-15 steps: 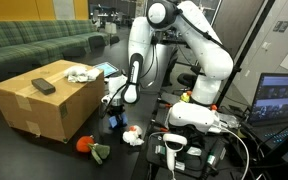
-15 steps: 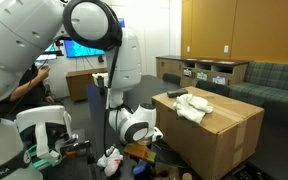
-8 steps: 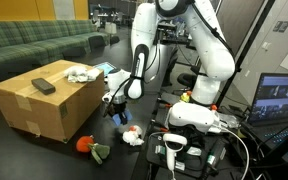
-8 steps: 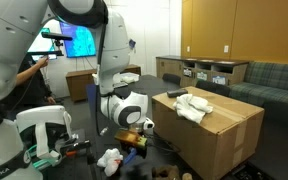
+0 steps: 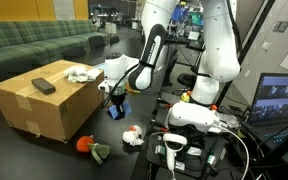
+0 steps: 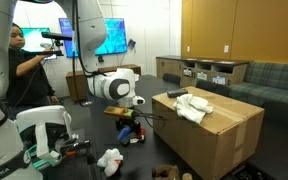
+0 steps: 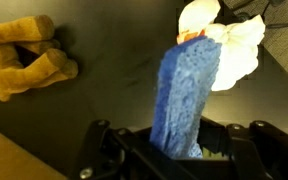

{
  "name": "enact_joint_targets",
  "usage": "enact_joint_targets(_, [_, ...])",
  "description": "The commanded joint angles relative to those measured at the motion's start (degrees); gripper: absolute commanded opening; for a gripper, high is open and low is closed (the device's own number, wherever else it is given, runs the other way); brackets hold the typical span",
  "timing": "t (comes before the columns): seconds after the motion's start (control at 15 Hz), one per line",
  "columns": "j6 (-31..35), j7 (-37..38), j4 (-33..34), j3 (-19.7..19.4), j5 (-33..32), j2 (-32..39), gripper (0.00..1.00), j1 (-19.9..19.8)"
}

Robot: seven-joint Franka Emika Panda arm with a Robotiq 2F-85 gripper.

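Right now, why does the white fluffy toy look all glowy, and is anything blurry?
In the wrist view, the white fluffy toy is washed out by glare. The blue spongy strip in the gripper and the tan plush toy both look soft and out of focus. In an exterior view, the glowing blue screen is the brightest spot.

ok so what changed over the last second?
The tool rose from low among the floor items to well below the top of the cardboard box. It took the blue sponge up with it, clamped in its jaws and now hanging clear of the dark surface. The box, the white plush toy and the red-and-green toy stayed put.
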Motion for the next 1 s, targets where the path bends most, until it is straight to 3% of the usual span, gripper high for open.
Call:
enact_joint_targets(0.0, [-2.97, 11.46, -1.31, -3.51, -0.92, -8.93, 0.13, 6.32])
enact_joint_targets(0.27, [-6.73, 26.13, 2.71, -4.74, -3.82, -13.43, 0.13, 9.84])
enact_joint_targets(0.53, [-13.64, 40.97, 10.06, -3.59, -8.46, -14.03, 0.13, 10.5])
enact_joint_targets(0.93, [-19.77, 47.19, 23.38, -3.4, -9.61, -8.37, 0.13, 9.43])
